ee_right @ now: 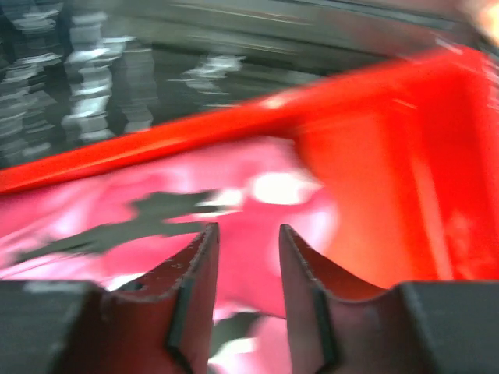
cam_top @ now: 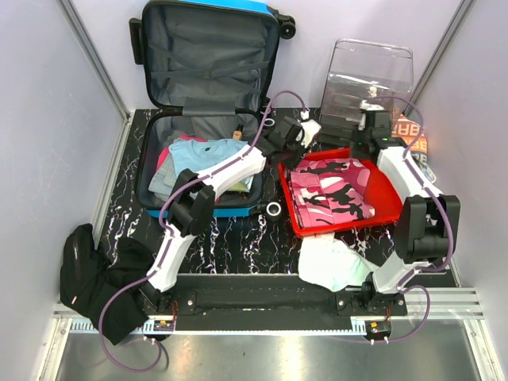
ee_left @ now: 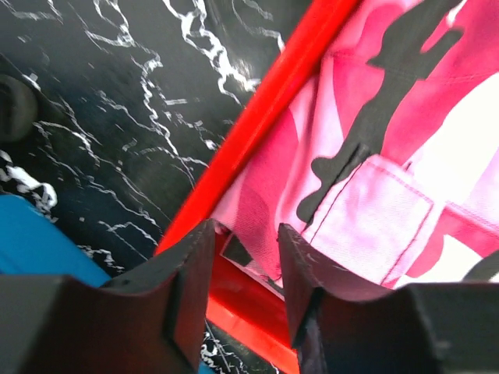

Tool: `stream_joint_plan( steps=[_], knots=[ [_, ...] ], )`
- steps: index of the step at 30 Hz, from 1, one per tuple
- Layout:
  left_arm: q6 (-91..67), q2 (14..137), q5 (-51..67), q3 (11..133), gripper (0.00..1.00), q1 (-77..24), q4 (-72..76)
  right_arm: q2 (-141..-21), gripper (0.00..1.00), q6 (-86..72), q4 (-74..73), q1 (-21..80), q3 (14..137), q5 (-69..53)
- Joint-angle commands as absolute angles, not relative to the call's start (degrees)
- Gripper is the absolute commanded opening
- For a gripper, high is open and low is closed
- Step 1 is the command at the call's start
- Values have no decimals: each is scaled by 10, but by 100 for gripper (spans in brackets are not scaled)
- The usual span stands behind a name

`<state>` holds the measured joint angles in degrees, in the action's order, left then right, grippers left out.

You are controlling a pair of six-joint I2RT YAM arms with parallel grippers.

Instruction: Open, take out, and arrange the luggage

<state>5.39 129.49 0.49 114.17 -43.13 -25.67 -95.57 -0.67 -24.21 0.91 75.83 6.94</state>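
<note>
Overhead, 1 open luggage (cam_top: 208, 63), 1 red tray (cam_top: 386, 190), left tool (ee_left: 245, 231), right tool (ee_right: 248, 231), both released

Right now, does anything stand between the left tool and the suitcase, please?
Nothing visible does: the left tool is over the rim of the red tray, and only bare table separates it from the suitcase.

Both arms are stretched forward; the left gripper (ee_left: 245, 269) and right gripper (ee_right: 248, 269) are seen with jaws partly parted
</note>
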Motion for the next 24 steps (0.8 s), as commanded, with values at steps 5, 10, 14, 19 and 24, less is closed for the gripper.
stream_joint_plan(
  steps=[5,10,14,19,24],
  knots=[
    [18,1203,96,1171,48,-403,-309,-1053,31,-18,-207,34,759,14],
    [2,1116,119,1081,52,-338,-315,-1095,34,-30,-236,35,804,2],
    [3,1037,111,986,56,-270,-310,-1045,53,-46,-261,55,830,45],
    [-26,949,67,847,64,-142,-260,-982,61,-65,-255,141,863,97],
    [-84,919,62,748,65,-39,-220,-1013,66,-82,-227,298,937,90]
  ],
)
